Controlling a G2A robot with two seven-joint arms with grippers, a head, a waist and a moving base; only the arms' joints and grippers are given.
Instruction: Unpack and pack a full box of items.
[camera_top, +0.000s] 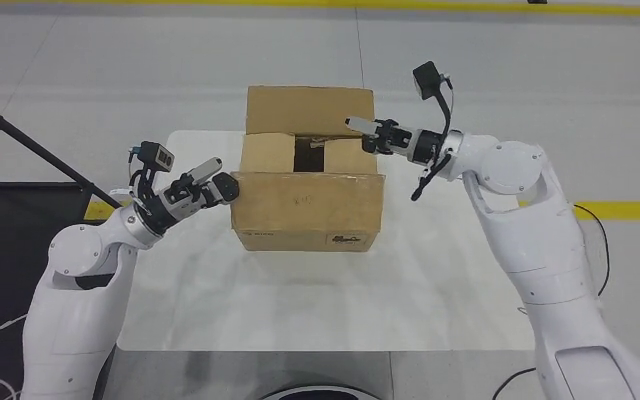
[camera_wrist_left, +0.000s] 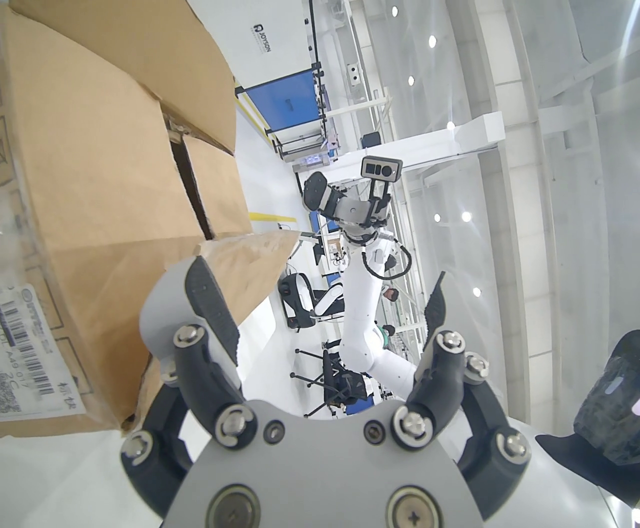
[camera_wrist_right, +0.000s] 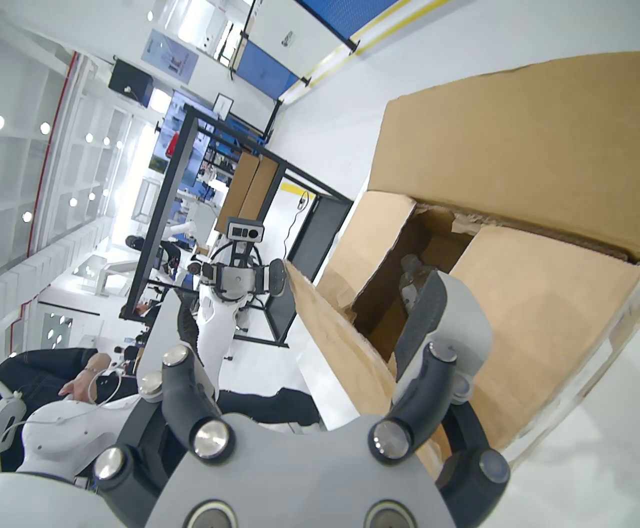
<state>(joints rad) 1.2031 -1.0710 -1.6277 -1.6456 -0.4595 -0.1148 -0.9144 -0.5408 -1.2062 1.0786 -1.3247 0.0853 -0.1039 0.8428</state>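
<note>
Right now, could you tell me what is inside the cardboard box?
Through the gap between the flaps of the cardboard box, the right wrist view shows one pale, clear-looking item, too hidden to identify. The flaps cover everything else inside.

Box: plain brown cardboard, matt, flap edges torn rough and fibrous. The white paper label on it is smooth. Left pincer has smooth grey shells, black ribbed rubbery pads and shiny metal screws. Right pincer has the same finish. Worktop: white, smooth, matt.
</note>
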